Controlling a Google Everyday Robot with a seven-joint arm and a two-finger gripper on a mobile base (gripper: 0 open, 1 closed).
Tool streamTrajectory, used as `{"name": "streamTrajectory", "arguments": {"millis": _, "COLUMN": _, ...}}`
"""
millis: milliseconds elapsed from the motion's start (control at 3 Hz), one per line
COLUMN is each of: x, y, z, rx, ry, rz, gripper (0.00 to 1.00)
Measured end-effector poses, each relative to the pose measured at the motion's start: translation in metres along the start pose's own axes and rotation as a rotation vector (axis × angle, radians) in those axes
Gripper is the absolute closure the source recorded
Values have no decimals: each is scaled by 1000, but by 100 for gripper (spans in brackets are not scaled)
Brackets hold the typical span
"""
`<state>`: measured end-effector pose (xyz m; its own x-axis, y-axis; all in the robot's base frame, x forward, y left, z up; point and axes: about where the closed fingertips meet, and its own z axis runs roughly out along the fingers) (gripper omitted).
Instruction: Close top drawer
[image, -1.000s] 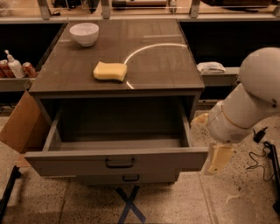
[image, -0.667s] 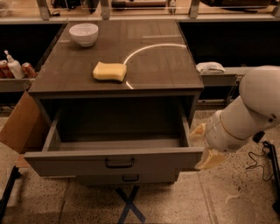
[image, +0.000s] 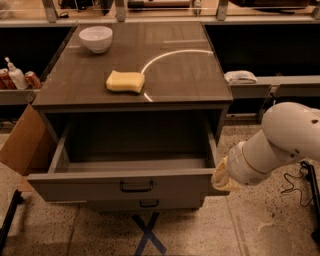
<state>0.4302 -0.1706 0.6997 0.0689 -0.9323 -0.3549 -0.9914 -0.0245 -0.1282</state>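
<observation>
The top drawer (image: 125, 186) is a wide grey drawer with a small black bar handle (image: 136, 187). It is pulled far out of the cabinet and its inside looks empty. The handle of a lower drawer (image: 148, 203) shows just beneath it. My gripper (image: 219, 179) is at the end of the white arm (image: 280, 142), low on the right, against the drawer's front right corner. Its tip is partly hidden by the arm.
On the cabinet top (image: 190, 75) lie a yellow sponge (image: 125, 81) and a white bowl (image: 96, 38). A cardboard box (image: 22, 142) leans at the left. Bottles and cans (image: 17, 77) stand on the left shelf, a white object (image: 240, 76) on the right shelf. A blue X (image: 148, 232) marks the floor.
My arm and gripper have moved left and down, from beside the drawer's right side to its front right corner. The drawer has stayed open.
</observation>
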Motion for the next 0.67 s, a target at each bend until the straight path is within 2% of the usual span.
{"name": "streamTrajectory", "arguments": {"millis": 333, "x": 5, "y": 2, "z": 22, "rx": -13, "ry": 17, "rz": 11, "gripper": 100}}
{"name": "streamTrajectory", "arguments": {"millis": 667, "x": 6, "y": 5, "z": 42, "rx": -30, "ry": 46, "rz": 13, "gripper": 100}}
